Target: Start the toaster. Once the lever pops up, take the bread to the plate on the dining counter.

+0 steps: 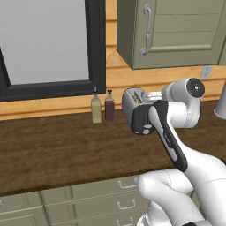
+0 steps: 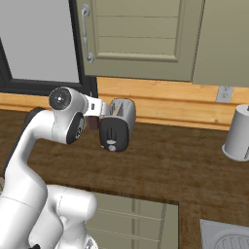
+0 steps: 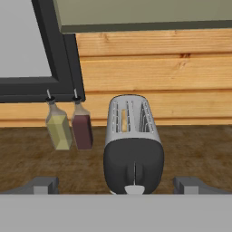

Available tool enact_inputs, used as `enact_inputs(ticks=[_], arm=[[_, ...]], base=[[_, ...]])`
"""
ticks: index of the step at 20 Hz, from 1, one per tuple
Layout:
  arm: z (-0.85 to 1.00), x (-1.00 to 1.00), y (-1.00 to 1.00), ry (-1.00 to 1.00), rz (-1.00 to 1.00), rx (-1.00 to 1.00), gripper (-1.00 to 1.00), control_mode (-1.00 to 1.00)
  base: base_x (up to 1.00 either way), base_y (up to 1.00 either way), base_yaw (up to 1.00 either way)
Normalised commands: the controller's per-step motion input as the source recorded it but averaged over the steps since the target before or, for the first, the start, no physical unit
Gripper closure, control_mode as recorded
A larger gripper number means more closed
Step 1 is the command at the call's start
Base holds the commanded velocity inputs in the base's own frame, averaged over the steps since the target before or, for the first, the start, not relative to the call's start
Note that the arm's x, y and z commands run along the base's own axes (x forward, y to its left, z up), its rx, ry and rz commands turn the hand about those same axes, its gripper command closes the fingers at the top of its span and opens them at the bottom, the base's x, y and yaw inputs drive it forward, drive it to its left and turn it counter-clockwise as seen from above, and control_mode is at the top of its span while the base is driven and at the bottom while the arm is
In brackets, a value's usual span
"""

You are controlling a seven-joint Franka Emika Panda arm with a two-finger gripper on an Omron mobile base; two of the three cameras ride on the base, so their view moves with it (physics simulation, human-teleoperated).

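The silver-white toaster point(image 3: 132, 140) stands on the wooden kitchen counter against the wall, its dark end panel facing me; it also shows as toaster point(image 1: 132, 106) and toaster point(image 2: 119, 124). A tan edge of bread point(image 3: 124, 120) shows inside the left slot. My gripper point(image 3: 117, 186) hovers higher than the end panel, a short way in front of it. It is open, its fingertips point(image 3: 43, 185) spread wide to either side and holding nothing. A pale lever or knob sits low on the panel. The plate and the dining counter are out of view.
Two small bottles, one yellowish point(image 3: 58, 129) and one dark red point(image 3: 82, 130), stand just left of the toaster under the black window frame point(image 3: 68, 59). A grey canister point(image 2: 238, 133) stands far right, a sink corner point(image 2: 226, 238) lies below it, and cabinets point(image 1: 176, 31) hang overhead.
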Motion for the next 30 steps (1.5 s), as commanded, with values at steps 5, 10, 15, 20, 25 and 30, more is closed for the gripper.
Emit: enact_inputs(ticks=[5,10,15,20,25,30], arm=[[0.00,0.00,0.00,0.00,0.00,0.00,-1.00,-1.00],[0.00,0.00,0.00,0.00,0.00,0.00,-1.00,-1.00],[0.00,0.00,0.00,0.00,0.00,0.00,-1.00,-1.00],[0.00,0.00,0.00,0.00,0.00,0.00,-1.00,-1.00],[0.00,0.00,0.00,0.00,0.00,0.00,-1.00,-1.00],[0.00,0.00,0.00,0.00,0.00,0.00,-1.00,-1.00]], base=[[0.00,0.00,0.00],[0.00,0.00,0.00],[0.00,0.00,0.00],[0.00,0.00,0.00],[0.00,0.00,0.00],[0.00,0.00,0.00]])
